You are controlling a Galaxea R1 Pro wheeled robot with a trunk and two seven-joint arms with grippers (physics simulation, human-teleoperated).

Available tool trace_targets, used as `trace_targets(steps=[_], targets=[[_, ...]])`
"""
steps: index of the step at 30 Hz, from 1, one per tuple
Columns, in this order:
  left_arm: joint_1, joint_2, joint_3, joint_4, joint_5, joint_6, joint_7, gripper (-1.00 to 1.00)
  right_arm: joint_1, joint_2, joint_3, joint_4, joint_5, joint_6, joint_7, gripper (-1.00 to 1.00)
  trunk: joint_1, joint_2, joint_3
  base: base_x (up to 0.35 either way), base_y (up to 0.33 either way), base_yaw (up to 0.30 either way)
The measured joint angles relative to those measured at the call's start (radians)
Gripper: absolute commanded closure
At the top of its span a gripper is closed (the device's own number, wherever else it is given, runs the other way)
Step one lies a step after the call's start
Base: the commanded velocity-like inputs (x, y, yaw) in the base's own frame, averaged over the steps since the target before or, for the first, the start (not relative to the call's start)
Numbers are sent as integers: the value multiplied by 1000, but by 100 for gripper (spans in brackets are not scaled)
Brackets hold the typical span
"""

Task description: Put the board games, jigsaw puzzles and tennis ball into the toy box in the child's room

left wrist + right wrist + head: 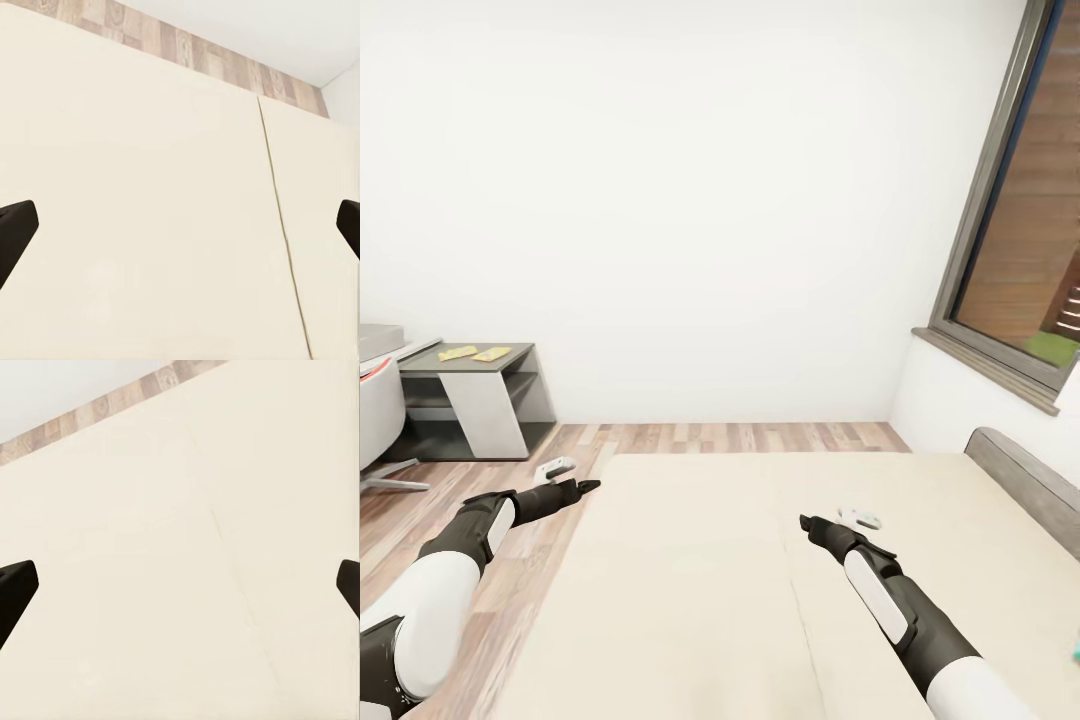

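Observation:
The bed (700, 570) with its plain beige mattress lies right before me. My left gripper (588, 487) hovers over the bed's left edge, and its wrist view (180, 225) shows both fingers wide apart above bare mattress. Further right, my right gripper (807, 521) hangs over the middle of the mattress, equally open (180, 585) with nothing in it. Two thin yellowish panels (458, 352) (491, 353), the jigsaw puzzles by their look, lie on the low dark grey cabinet top (515, 350) at the far left. A teal corner (1074, 651) peeks in at the right edge, on the bed.
A grey headboard (1025, 480) bounds the bed on the right, under a dark-framed window (1000, 200). A pale grey shape (380, 338) and a chair (375, 410) stand at the left edge. Wood plank floor (510, 470) runs between cabinet and bed.

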State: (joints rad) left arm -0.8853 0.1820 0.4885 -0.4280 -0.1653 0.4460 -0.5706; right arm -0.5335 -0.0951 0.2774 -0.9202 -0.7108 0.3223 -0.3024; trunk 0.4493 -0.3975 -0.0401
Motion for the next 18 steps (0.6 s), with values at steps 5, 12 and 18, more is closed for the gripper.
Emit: trace_targets(steps=[5,12,18], targets=[[0,0,0,0,0,0,0,-100,0,0,0,0,0,0,0,-100,0,0,0,0,-246,0],[0,0,0,0,0,0,0,-100,0,0,0,0,0,0,0,-100,0,0,0,0,-246,0],[0,0,0,0,0,0,0,-100,0,0,0,0,0,0,0,-100,0,0,0,0,-246,0]])
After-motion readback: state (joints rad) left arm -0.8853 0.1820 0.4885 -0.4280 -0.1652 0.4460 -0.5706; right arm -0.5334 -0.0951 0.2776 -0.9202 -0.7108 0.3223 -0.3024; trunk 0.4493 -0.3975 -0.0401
